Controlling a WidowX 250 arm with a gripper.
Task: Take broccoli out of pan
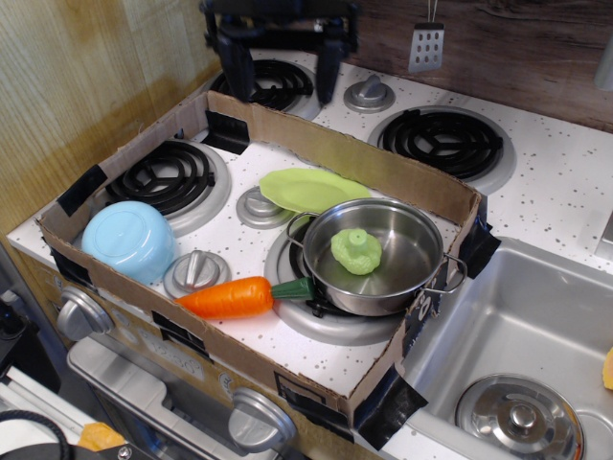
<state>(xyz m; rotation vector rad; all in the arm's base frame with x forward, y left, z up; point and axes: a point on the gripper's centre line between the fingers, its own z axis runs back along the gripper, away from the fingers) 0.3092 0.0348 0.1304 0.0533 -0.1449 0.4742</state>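
Observation:
The pale lime-green broccoli [356, 250] lies inside the shiny steel pan [416, 273], which sits on the front right burner of the toy stove inside a cardboard frame. My gripper [282, 79] hangs at the top of the view above the back left burner, far behind the pan. Its two black fingers [237, 65] stand wide apart, open and empty.
A light-green plate [305, 188] lies just behind the pan. An orange carrot [230, 297] lies to the pan's front left. An upturned light-blue bowl [128, 240] sits at the left. The cardboard wall [354, 158] rings the area. A sink [525, 335] is at the right.

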